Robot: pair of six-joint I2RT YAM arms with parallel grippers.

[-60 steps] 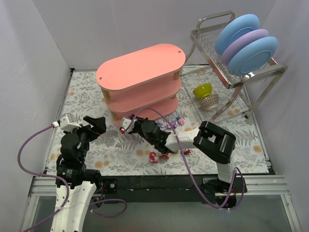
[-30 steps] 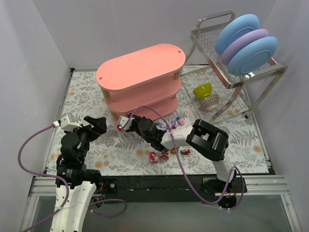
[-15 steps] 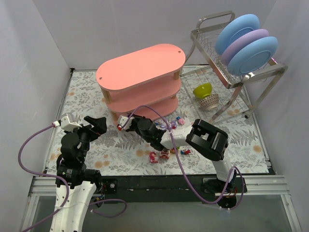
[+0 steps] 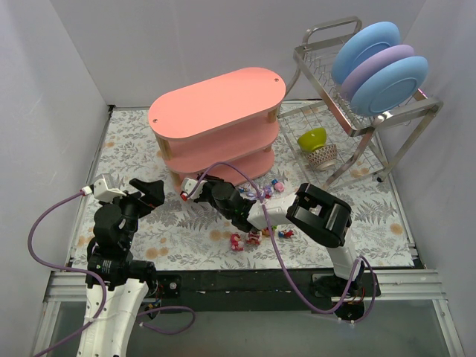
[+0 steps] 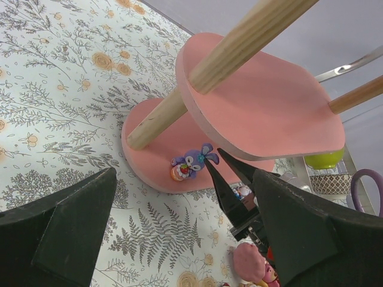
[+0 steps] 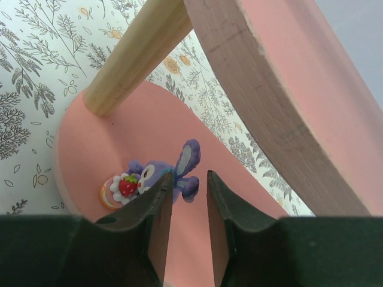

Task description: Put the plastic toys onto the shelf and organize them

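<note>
The salmon-pink shelf [image 4: 216, 104] stands at the back centre. A purple bunny toy with a strawberry [image 6: 149, 176] lies on its bottom board [image 6: 90, 137], also in the left wrist view [image 5: 191, 164]. My right gripper [image 6: 188, 176] is low at the bottom tier's front left end [image 4: 195, 187]. Its jaws are a little apart and empty, tips just short of the bunny. My left gripper [image 5: 185, 227] is wide open and empty, raised at the left [image 4: 149, 192]. Other toys lie on the mat: pink and red ones [image 4: 238, 241], one [image 4: 286, 233], several behind the right arm [image 4: 277, 184].
A metal dish rack [image 4: 349, 97] with blue and purple plates stands at the back right. A green bowl [image 4: 312, 137] and a patterned bowl sit on its lower tier. A wooden post [image 6: 134, 57] and the middle board [image 6: 269, 101] hang close over my right gripper.
My right gripper has moved only slightly at the bottom tier's end since two seconds ago and has held there for the last second. The left arm has not moved.
</note>
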